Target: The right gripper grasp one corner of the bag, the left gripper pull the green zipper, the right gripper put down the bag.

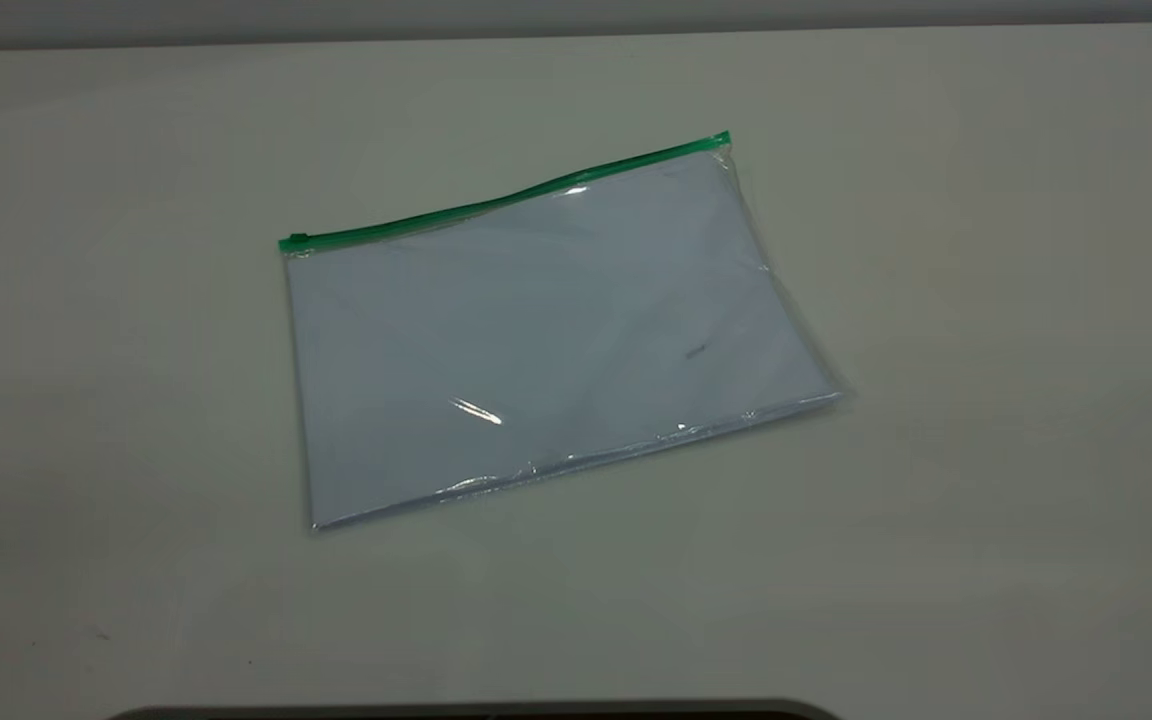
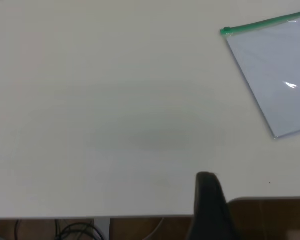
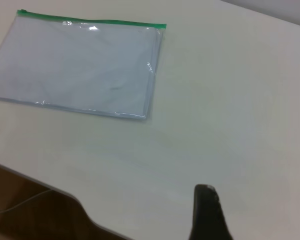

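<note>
The bag [image 1: 556, 330] lies flat on the white table, a clear pouch with pale bluish-white sheets inside. The green zipper [image 1: 506, 200] runs along its far long edge, with the slider tab [image 1: 298, 241] at the left end. Neither gripper shows in the exterior view. In the left wrist view a black part of my left gripper [image 2: 207, 200] sits over the table's near edge, far from the bag [image 2: 275, 70] and zipper [image 2: 265, 24]. In the right wrist view a black part of my right gripper [image 3: 206, 212] is above bare table, well away from the bag [image 3: 75, 65] and zipper [image 3: 90, 21].
The white table [image 1: 986, 300] surrounds the bag on all sides. A dark curved edge [image 1: 476, 712] runs along the front of the table. Brown floor and cables [image 2: 75, 231] show beyond the table edge in the left wrist view.
</note>
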`<state>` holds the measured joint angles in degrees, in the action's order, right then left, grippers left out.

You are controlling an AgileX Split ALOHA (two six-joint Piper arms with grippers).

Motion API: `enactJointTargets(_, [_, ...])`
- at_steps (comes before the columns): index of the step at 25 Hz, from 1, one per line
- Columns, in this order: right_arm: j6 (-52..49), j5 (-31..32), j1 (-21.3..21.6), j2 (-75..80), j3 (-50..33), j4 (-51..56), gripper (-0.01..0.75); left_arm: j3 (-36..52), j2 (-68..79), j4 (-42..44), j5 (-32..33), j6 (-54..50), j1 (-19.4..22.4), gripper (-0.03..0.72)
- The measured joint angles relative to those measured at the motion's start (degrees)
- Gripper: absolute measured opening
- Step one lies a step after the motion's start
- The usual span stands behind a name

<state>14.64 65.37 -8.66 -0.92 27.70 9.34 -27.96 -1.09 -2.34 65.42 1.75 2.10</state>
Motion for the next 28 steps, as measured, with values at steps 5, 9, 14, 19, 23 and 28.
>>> enactJointTargets(5, [0.0,0.0,0.0,0.0,0.0,0.0,0.524,0.0,0.0,0.1,0.0,-0.3,0.0,0.551])
enactJointTargets(9, [0.0,0.0,0.0,0.0,0.0,0.0,0.524,0.1,0.0,0.1,0.0,-0.3,0.0,0.551])
enactJointTargets(14, [0.0,0.0,0.0,0.0,0.0,0.0,0.524,0.1,0.0,0.2,0.0,-0.4,0.0,0.551])
enactJointTargets(19, [0.0,0.0,3.2,0.0,0.0,-0.1,0.524,0.1,0.0,0.2,0.0,-0.4,0.0,0.551])
enactJointTargets(23, [-1.4,-0.1,8.4,0.0,0.0,-2.5,0.524,0.1,0.0,0.3,0.0,-0.6,0.0,0.551])
enactJointTargets(28, [-7.9,-0.3,9.4,0.0,0.0,-7.5,0.524,0.1,0.0,0.3,0.0,-0.6,0.0,0.551])
